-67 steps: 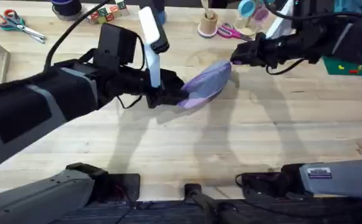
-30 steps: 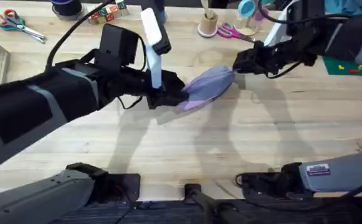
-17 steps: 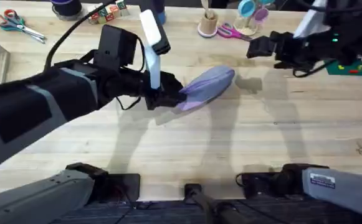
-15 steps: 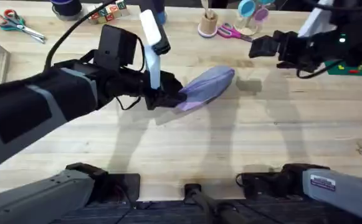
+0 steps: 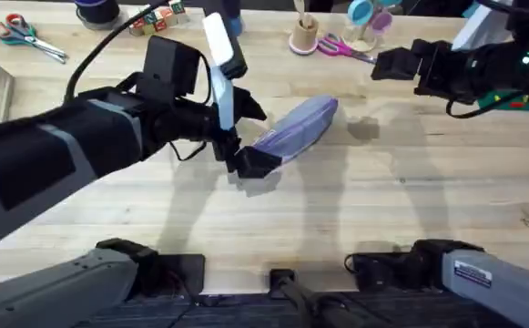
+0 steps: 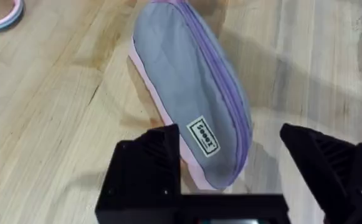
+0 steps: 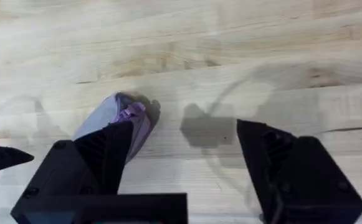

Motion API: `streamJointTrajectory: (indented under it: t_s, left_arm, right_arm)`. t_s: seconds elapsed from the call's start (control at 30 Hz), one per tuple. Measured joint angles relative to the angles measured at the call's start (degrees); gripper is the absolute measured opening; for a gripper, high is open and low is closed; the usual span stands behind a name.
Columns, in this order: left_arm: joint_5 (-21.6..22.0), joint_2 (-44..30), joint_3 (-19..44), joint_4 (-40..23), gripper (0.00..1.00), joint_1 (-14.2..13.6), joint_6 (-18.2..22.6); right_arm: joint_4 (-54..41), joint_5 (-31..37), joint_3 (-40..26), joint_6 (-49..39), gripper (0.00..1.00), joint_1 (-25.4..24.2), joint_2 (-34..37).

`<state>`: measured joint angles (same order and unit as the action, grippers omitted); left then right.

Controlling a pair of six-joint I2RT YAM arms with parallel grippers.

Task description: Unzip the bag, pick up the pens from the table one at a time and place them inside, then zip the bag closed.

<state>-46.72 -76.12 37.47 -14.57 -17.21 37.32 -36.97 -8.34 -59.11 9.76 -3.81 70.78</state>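
1. The left gripper (image 6: 230, 180) is seen spread wide and empty; the bag's (image 6: 190, 93) near end, pinched half a second ago, has been let go and lies between the jaws untouched.
2. The right gripper (image 7: 181, 180) is also held open with nothing in it, and has been drawn back from the bag's far end toward the table's (image 5: 355, 210) far right corner.
3. The bag (image 5: 296, 128) is left lying mid-table, its zipper apparently shut.
4. No pens are seen on the table, so the zipping is judged finished.

Orange-handled scissors (image 5: 23, 35), pink-handled scissors (image 5: 334, 46), wooden blocks (image 5: 159, 15)
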Motion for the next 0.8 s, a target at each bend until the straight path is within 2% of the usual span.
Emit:
streamJointTrajectory:
  t_s: [0.2, 0.33, 0.43, 0.57, 0.7, 0.8]
  left_arm:
    - [0.1, 0.0, 0.0, 0.3, 0.993, 0.0, -0.3]
    - [0.5, 1.9, 0.9, -0.3, 0.994, 0.0, -4.2]
    - [2.4, 5.1, 3.6, -3.8, 0.993, 0.0, -7.7]
    - [7.7, 10.2, 9.6, -15.7, 0.993, 0.0, -10.8]
    - [13.9, 14.0, 15.9, -29.9, 0.993, 0.0, -12.1]
    - [17.9, 15.9, 20.0, -37.8, 0.993, 0.0, -12.5]
  right_arm:
    - [-0.9, 0.2, 0.0, -2.7, 0.995, 1.1, -0.7]
    - [-3.6, 0.2, 0.0, -7.6, 0.995, 4.9, -3.4]
    - [-6.7, 0.2, 0.0, -10.4, 0.996, 7.7, -5.7]
    - [-11.2, 0.2, 0.0, -12.0, 0.996, 9.8, -7.8]
    - [-14.9, 0.2, 0.0, -12.8, 0.996, 10.8, -10.1]
    - [-16.0, 0.3, 0.0, -12.6, 0.996, 10.9, -12.7]
